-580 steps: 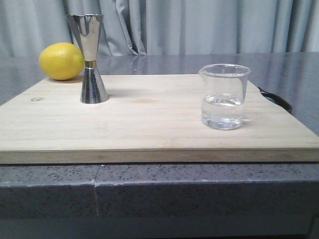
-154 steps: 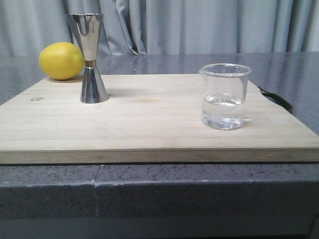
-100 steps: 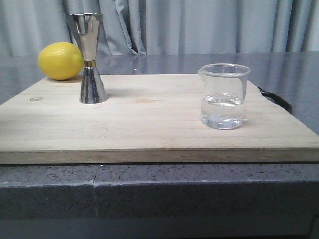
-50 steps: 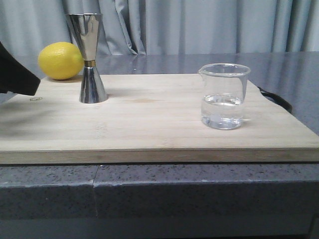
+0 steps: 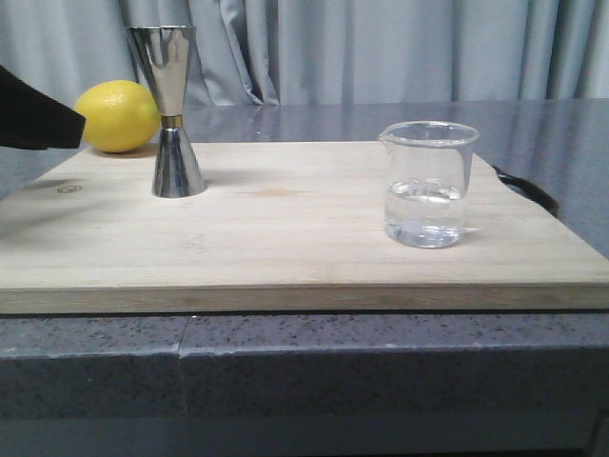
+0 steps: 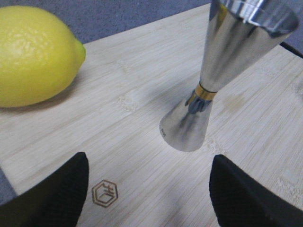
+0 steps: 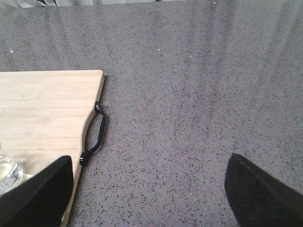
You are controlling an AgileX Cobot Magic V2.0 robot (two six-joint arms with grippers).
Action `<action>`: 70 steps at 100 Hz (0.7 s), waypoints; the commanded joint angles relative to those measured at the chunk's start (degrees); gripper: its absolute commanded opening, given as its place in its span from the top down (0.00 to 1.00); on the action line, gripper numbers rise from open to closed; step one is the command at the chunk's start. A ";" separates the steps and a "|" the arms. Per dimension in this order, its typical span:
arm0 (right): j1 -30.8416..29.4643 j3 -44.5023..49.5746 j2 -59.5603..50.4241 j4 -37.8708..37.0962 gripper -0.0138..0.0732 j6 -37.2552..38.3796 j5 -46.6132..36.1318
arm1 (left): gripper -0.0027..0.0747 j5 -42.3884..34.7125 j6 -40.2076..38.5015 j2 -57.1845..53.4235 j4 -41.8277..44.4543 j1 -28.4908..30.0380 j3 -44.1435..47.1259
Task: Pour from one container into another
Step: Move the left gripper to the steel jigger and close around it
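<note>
The clear glass beaker [image 5: 428, 186], about a third full of clear liquid, stands on the right of the wooden board [image 5: 285, 238]. At the board's far left is the steel jigger [image 5: 178, 114] with its gold waist band, upright. My left gripper [image 6: 149, 189] is open and low over the board, and the jigger [image 6: 227, 71] stands just beyond its fingers, untouched. One dark part of that left gripper [image 5: 38, 119] shows at the left edge of the front view. My right gripper [image 7: 149, 189] is open over the bare counter beside the board, with a sliver of the beaker [image 7: 7, 172] at its side.
A yellow lemon [image 5: 119, 116] lies behind and left of the jigger, partly off the board's back corner. The board has a black handle [image 7: 94, 132] on its right end. Grey speckled counter [image 7: 199, 94] surrounds the board, and curtains hang behind.
The left gripper has come into the front view from the left edge and moved down slightly toward the lemon and jigger. Beaker, jigger and lemon have not moved.
</note>
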 commanded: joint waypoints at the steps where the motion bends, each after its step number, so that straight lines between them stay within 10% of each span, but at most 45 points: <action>1: -0.32 -1.93 1.04 -0.10 0.17 -0.31 -3.82 | 0.33 7.72 6.91 0.76 -6.20 0.30 -1.62; 70: -0.32 -1.93 1.04 -0.32 0.17 -0.38 -6.62 | 0.33 18.63 23.98 12.08 -15.79 -2.37 -3.99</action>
